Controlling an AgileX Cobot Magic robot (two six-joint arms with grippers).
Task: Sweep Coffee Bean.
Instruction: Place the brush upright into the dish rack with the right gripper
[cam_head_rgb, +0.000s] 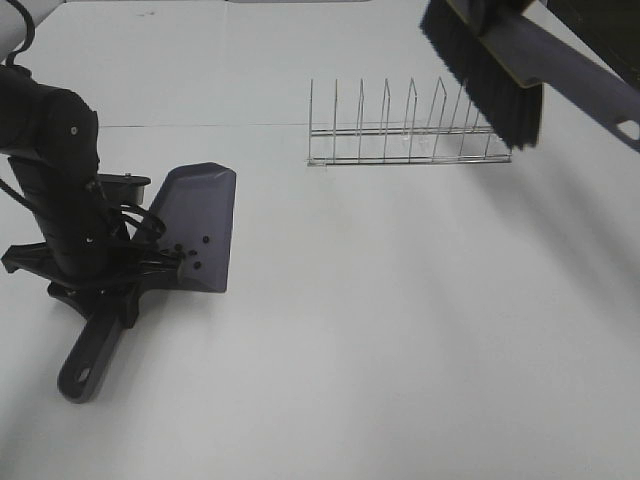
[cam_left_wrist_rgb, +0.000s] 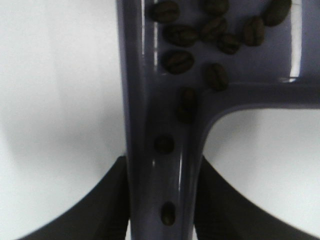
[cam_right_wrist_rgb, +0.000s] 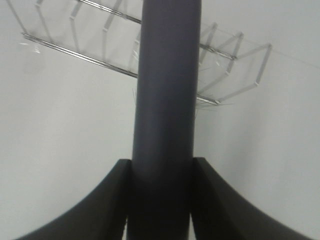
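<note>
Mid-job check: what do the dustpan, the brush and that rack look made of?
The dustpan: glossy grey-purple moulded plastic, judging by streak highlights. The brush: matching plastic handle, black bristles, probably synthetic. The rack: thin shiny wire, likely plated metal.

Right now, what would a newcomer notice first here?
The brush, black bristles down, hangs raised at the far right near the end of the wire rack, its handle clamped in the right gripper. At the left, the left gripper holds the grey-purple dustpan by its handle, coffee beans lying in the pan and along the handle.
</note>
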